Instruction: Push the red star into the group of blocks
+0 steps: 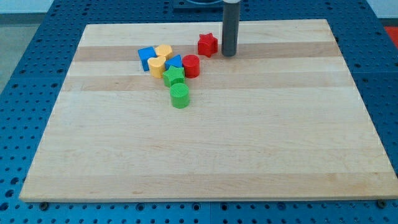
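Red star (208, 44) is sitting just apart from the group of blocks (168, 67), at its one o'clock. My tip (229, 53), a bare rod with no fingers to report, is standing just beside the star at three o'clock. Approach step judged underway; next move is calling for a push toward eight o'clock.

Board: pale wooden board (205, 143); lies flat on the table
Table: blue perforated table (31, 37); shows around every edge of the board

You've got eight blocks on the wooden board (249, 143): two red, the red star (208, 44) and red cylinder (191, 65); two blue, the blue cube (147, 57) and a half-hidden blue block (175, 61); two yellow, the upper yellow block (163, 50) and lower yellow block (157, 65); two green, the green star (174, 76) and green cylinder (180, 96).
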